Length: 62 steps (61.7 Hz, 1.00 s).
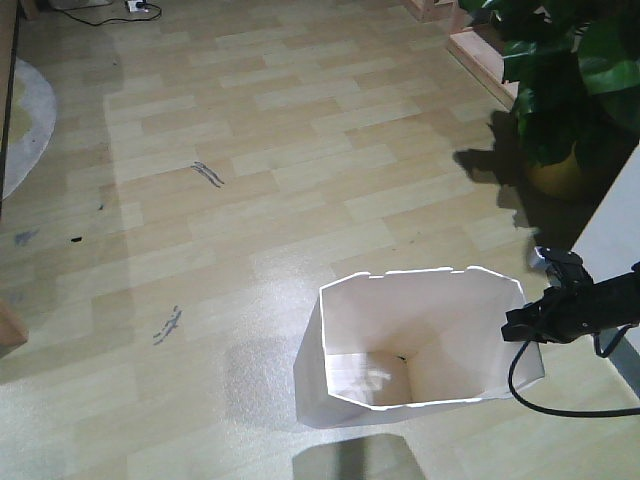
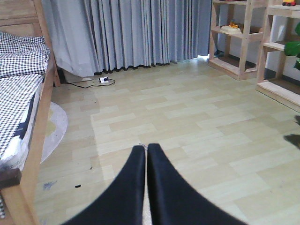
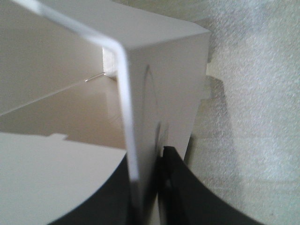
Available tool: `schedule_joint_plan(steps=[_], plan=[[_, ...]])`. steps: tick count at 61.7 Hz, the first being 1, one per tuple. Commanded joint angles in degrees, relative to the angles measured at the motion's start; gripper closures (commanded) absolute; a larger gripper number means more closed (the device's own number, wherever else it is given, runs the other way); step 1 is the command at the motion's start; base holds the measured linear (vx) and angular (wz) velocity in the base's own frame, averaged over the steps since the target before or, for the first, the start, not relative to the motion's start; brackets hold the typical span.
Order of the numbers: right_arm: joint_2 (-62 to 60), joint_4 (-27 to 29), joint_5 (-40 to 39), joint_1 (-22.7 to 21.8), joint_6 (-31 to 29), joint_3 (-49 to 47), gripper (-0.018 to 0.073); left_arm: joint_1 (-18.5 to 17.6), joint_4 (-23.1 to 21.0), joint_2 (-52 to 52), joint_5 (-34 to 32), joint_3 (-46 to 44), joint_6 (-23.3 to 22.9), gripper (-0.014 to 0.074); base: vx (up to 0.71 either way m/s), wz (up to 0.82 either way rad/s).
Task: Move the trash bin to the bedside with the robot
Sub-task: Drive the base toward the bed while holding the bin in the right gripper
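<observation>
right gripper [image 1: 521, 325] clamps trash bin [image 1: 420, 325] by its right rim wall, ready to drag | left gripper [image 2: 146, 150] pressed closed, empty; away from bin

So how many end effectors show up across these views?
2. The right end effector clamps the trash bin by its right-hand wall at the rim; the left end effector, shut, shows only in its own wrist view, over the floor near the bed.
</observation>
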Motion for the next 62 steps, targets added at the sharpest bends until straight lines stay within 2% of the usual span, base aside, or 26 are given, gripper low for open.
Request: schedule_joint_plan(steps=[1, 34, 62], plan=[[-4.2, 4.2, 12.3, -0.4, 0.3, -0.8, 0.0564, 0.0, -0.2, -0.8, -3.7, 1.1, 0.0, 0.0603, 0.32, 0.03], [-4.2, 4.2, 12.3, -0.4, 0.3, -0.8, 0.0564, 0.0, -0.2, -0.8, -3.7, 1.1, 0.0, 0.0603, 0.34, 0.08], [-4.2, 4.2, 12.3, -0.4, 0.3, -0.8, 0.0564, 0.0, -0.2, -0.8, -3.7, 1.1, 0.0, 0.0603, 0.34, 0.37]])
